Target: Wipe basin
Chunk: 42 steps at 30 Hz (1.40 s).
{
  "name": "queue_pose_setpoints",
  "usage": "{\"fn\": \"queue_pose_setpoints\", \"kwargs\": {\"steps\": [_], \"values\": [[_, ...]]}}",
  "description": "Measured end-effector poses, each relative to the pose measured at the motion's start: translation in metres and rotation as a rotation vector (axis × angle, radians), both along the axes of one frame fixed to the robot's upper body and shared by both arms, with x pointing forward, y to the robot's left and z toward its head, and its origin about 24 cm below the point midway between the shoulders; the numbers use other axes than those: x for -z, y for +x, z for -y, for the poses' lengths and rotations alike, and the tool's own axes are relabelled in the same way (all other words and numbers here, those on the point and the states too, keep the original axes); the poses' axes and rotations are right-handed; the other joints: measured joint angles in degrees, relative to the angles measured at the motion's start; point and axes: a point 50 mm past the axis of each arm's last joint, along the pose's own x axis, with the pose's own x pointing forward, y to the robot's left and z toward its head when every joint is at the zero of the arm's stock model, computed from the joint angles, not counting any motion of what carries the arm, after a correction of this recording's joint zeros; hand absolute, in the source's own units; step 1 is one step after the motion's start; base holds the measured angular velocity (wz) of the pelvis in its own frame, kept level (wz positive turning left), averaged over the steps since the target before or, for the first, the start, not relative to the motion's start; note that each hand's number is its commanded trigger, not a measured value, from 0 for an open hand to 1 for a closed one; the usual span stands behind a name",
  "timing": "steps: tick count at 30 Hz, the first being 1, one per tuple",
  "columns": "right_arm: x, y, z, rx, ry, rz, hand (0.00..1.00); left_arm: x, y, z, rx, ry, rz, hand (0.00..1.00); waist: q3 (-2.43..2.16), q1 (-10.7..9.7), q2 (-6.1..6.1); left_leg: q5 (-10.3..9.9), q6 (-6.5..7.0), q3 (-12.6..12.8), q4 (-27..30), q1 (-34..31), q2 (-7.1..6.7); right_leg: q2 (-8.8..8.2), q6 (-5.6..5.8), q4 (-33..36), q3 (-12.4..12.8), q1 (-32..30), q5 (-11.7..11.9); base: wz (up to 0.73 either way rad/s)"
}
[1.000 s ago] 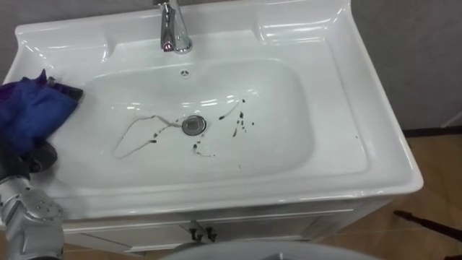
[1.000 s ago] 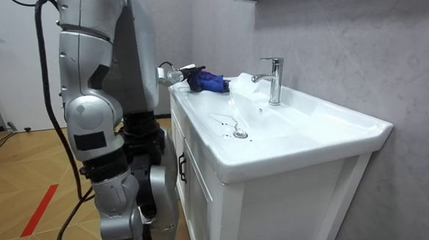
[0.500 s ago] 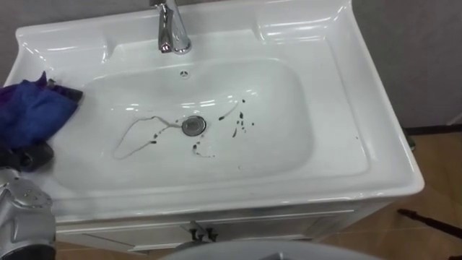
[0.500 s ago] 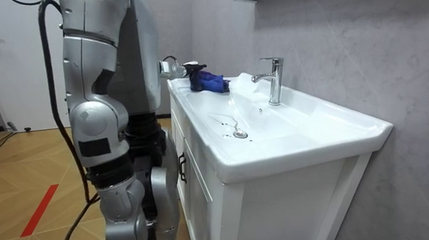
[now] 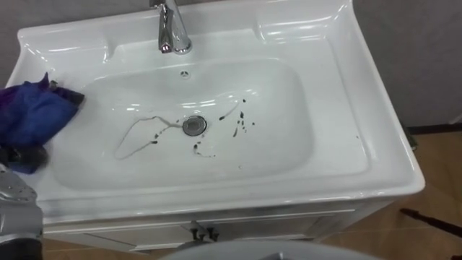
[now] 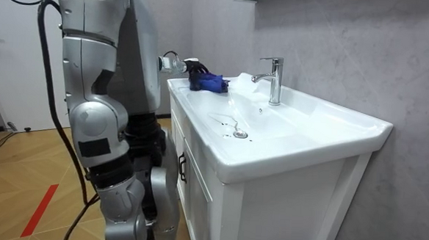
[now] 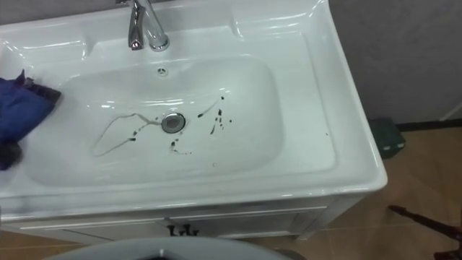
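1. Grey wall [image 6: 336, 45] backs a white basin [image 5: 364, 148] set on a white cabinet [image 6: 195, 200]. I stand at the cabinet's front, on a wooden floor [image 6: 20, 176].
2. Blue cloth [image 5: 32, 115]: bunched on the basin's left rim, its right edge reaching the slope of the bowl.
3. My left hand [image 5: 20, 154]: at the cloth's near edge, touching it. The cloth lies over most of the hand, so I cannot tell whether it grips the cloth or merely rests against it.
4. Dark specks [image 5: 240, 124]: scattered on the bowl floor just right of the drain [image 5: 193, 126], well apart from the cloth.
5. Thin dark looping line [image 5: 138, 136]: left of the drain, between it and the cloth, with a further smear [image 5: 201, 150] just in front of the drain.
6. Chrome tap [image 5: 172, 30]: upright on the back ledge, above the overflow hole [image 5: 185, 73].
7. Nothing stands between the cloth and the marks.
8. Cabinet handles [image 5: 202, 232]: below the front rim.
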Motion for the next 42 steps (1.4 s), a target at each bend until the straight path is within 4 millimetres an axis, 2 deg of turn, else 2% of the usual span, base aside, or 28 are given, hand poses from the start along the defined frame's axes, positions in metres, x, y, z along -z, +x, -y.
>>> {"fn": "queue_pose_setpoints", "kwargs": {"steps": [4, 16, 23, 27, 34, 38, 42], "values": [[0.000, 0.001, 0.000, -0.003, -0.005, 0.000, 0.00, -0.004, 0.001, -0.003, 0.000, 0.028, -0.019, 1.00, 0.06, -0.34, 0.24, 0.00, 0.00, -0.01, -0.11, 0.00, -0.15, -0.08, 0.18, -0.48, -0.03, 0.20, 0.12, 0.00], [-0.001, 0.007, 0.005, -0.042, -0.041, 0.000, 0.00, 0.004, 0.002, 0.001, 0.028, -0.034, -0.098, 1.00, 0.25, -0.81, 1.23, 0.00, 0.00, -0.03, -0.76, 0.14, -0.18, -0.07, 0.19, -0.65, -0.38, 0.23, 0.12, 0.00], [-0.001, 0.013, 0.006, -0.032, -0.055, 0.026, 0.00, 0.004, 0.002, 0.001, 0.024, -0.045, -0.097, 1.00, 0.27, -1.13, 1.22, 0.00, 0.00, -0.11, -0.84, 0.50, -0.23, -0.07, 0.20, -0.62, -0.16, 0.39, 0.11, 0.00], [-0.001, 0.019, 0.006, -0.039, -0.059, 0.055, 0.00, 0.002, 0.004, 0.001, 0.029, -0.035, -0.084, 1.00, 0.43, -1.45, 1.04, 0.00, 0.00, -0.07, -0.78, 0.60, -0.20, -0.05, 0.22, -0.75, -0.32, 0.71, 0.10, 0.02], [0.000, 0.027, 0.005, -0.061, -0.062, 0.113, 0.00, -0.012, 0.020, 0.019, 0.101, 0.011, 0.026, 1.00, 1.08, -2.57, 0.33, 0.00, 0.00, -1.03, 0.21, -1.16, -0.12, 0.00, 0.37, -1.76, -1.83, 0.51, 0.54, 0.12], [-0.001, 0.028, 0.005, -0.068, -0.066, 0.132, 0.00, -0.017, 0.027, 0.029, 0.151, 0.041, 0.080, 1.00, 1.03, -3.25, 0.16, -0.01, 0.00, -1.21, 0.40, -1.42, -0.10, -0.11, 0.39, -1.76, -2.08, 0.40, 0.56, 0.02], [0.001, 0.028, 0.000, -0.061, -0.053, 0.138, 0.00, -0.026, 0.035, 0.039, 0.172, 0.088, 0.185, 1.00, 0.79, -4.13, 0.02, -0.01, 0.00, -1.13, 0.22, -1.45, -0.17, 0.00, 0.32, -1.47, -1.83, 0.12, 0.59, -0.04]]}}
